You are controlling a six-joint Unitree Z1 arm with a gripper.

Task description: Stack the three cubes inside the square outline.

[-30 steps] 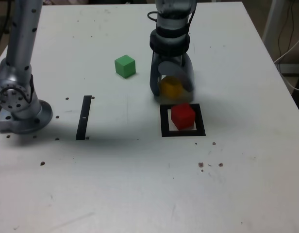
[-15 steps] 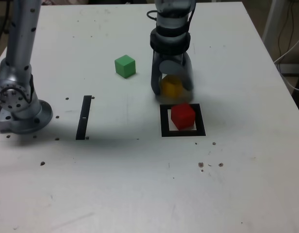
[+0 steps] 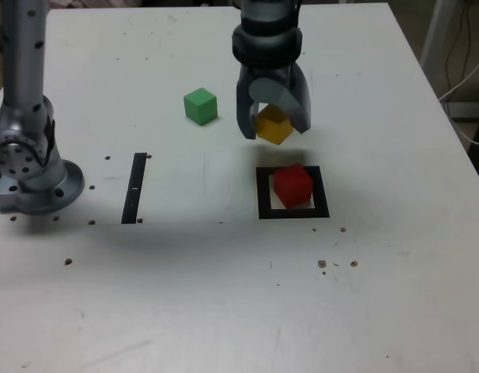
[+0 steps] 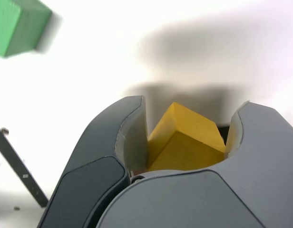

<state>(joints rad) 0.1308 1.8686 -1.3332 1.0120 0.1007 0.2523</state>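
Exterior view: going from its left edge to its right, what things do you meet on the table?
Arm base → black strip → green cube → pincer holding the yellow cube, lifted. The red cube in the square outline overlaps that span.

I work on a lab or workshop test bench, not in a home. My base [image 3: 29, 175] is bolted onto a plain white table [image 3: 224, 295], scuffed and dotted with small dark holes and marks. Black tape on it forms a square outline [image 3: 294, 211] and a straight strip [image 3: 134, 186], markings of a set-up trial. Plain coloured blocks, such as the green cube [image 3: 201, 106], serve as test pieces. Loose cables [image 3: 465, 70] hang beside the table at the exterior view's right edge.
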